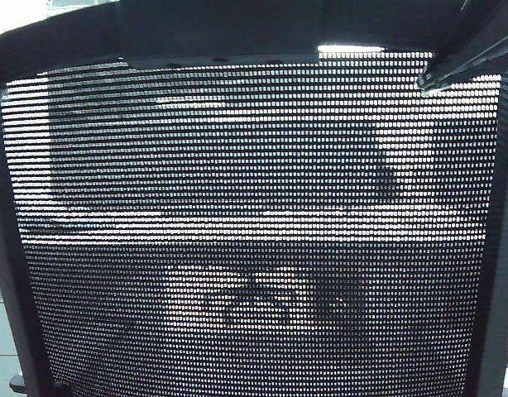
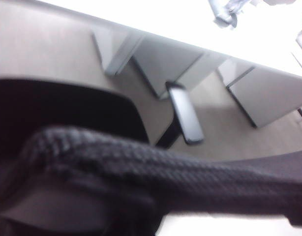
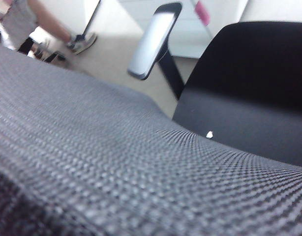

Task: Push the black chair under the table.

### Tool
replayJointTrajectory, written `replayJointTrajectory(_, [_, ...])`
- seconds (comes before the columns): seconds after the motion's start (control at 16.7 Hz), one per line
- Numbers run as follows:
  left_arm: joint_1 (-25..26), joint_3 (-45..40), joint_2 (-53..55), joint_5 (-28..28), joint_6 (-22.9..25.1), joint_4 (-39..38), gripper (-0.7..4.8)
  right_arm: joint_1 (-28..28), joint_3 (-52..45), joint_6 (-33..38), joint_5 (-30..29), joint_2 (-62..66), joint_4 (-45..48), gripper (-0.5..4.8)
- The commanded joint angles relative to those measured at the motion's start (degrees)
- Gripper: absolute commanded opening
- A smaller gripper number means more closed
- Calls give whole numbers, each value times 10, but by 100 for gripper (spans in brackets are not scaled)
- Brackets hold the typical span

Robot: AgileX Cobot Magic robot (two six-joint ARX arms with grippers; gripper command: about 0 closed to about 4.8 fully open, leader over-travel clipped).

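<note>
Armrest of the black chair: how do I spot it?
Find the long white table, then the black chair on the floor beside it; the left gripper is unseen, and a dark tip at the back's top corner may be the right gripper. The armrest is the narrow shiny pad on a thin post next to the seat, smooth where the back is woven mesh.

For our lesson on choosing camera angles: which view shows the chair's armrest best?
The right wrist view: the armrest appears large on its post, beside the black chair's seat. The left wrist view shows one armrest, smaller and blurred. The exterior view shows only mesh back. The left gripper is not visible.
</note>
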Motion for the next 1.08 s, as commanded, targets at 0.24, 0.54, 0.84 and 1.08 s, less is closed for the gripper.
replayJointTrajectory(0.24, [0,1,22,-3,2,64,-6,0,3,-6,23,4,35,-6])
replayJointTrajectory(0.54, [0,2,43,-6,0,95,-6,0,3,-6,30,5,52,-6])
replayJointTrajectory(0.84, [0,2,45,-7,0,101,-6,0,3,-6,41,23,92,-6])
replayJointTrajectory(1.08, [0,2,47,-8,0,117,-6,0,6,-6,41,48,134,-6])
